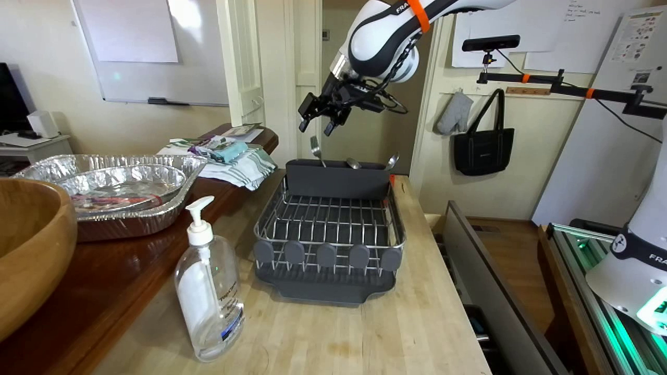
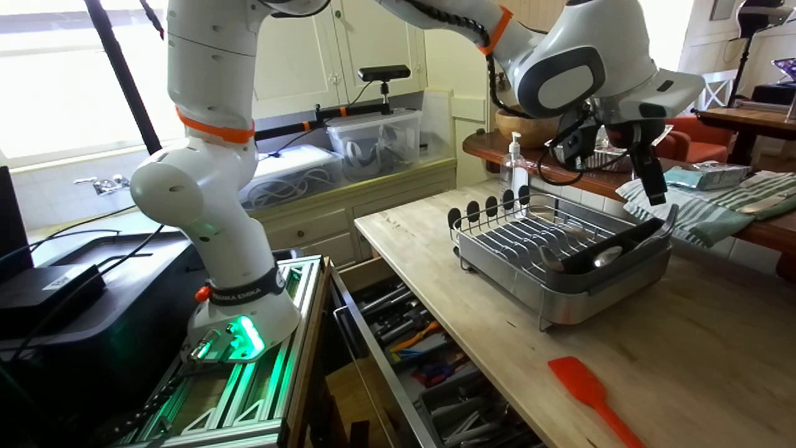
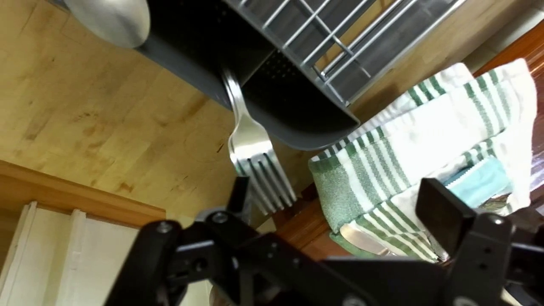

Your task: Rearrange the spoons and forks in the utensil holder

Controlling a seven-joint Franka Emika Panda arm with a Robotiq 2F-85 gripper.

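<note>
The dark grey utensil holder (image 1: 337, 179) is fixed to the end of the dish rack. A fork (image 1: 316, 147) leans out of it, tines up; in the wrist view the fork (image 3: 250, 144) has a doubled edge, so whether two are nested I cannot tell. One spoon (image 1: 353, 163) rests near the holder's middle, and another spoon (image 1: 392, 160) sticks out at its far end. The wrist view shows a single spoon bowl (image 3: 112, 19) at top left. My gripper (image 1: 316, 127) hangs just above the fork, open, with nothing held; one finger (image 3: 240, 193) overlaps the tines in the wrist view.
The wire dish rack (image 1: 333, 234) stands on the wooden counter (image 1: 333, 333). A pump bottle (image 1: 211, 291) is beside it, and a red spatula (image 2: 581, 379) lies on the counter. Striped towels (image 3: 382, 148) with a knife (image 3: 361, 238) cover the raised ledge. A drawer (image 1: 500, 291) hangs open alongside.
</note>
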